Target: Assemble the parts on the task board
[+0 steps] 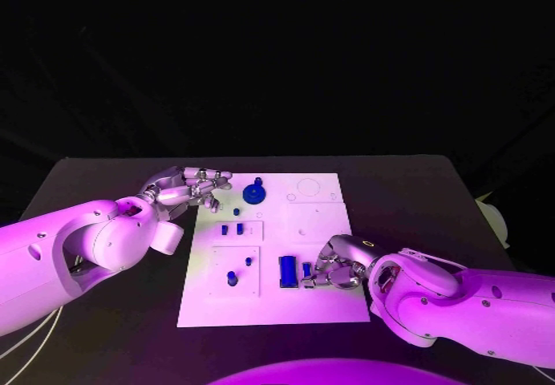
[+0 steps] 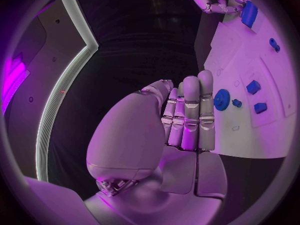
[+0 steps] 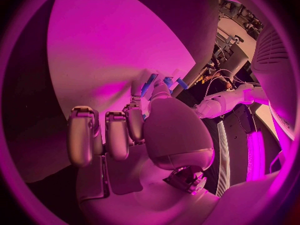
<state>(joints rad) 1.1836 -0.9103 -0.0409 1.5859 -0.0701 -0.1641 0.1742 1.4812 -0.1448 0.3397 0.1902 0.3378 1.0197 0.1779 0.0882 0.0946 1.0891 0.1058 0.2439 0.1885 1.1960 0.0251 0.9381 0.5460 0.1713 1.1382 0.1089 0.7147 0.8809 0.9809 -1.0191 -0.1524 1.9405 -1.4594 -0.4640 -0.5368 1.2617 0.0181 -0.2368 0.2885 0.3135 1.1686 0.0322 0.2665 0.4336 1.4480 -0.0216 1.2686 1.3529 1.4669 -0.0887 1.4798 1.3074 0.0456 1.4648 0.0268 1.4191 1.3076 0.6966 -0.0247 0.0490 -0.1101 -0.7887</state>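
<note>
Black tabletop (image 1: 115,172) under coloured light carries the white task board (image 1: 272,309) at its middle. Over the board's near right part, the right hand (image 1: 335,266) is curled down, its fingertips (image 1: 310,281) appearing beside a small blue upright piece (image 1: 306,270) that stands just right of a taller blue block (image 1: 287,271); in the right wrist view blue parts (image 3: 150,84) show beyond the thumb, though whether the hand pinches anything, and how firmly, cannot be told. Left of the block, a small blue peg (image 1: 232,278) and a tiny blue dot (image 1: 249,261) sit in a square inset. Farther back, two short blue pieces (image 1: 232,229) stand side by side in another inset, with a small blue stud (image 1: 237,212) beyond them. At the board's far left edge hovers the left hand (image 1: 191,191), fingers held straight and close together, holding nothing, as the left wrist view shows (image 2: 187,115). Just right of those fingers lies a round blue gear (image 1: 254,193) with a small knob at its far side. Near the far right corner the board shows a faint circular recess (image 1: 309,189).
</note>
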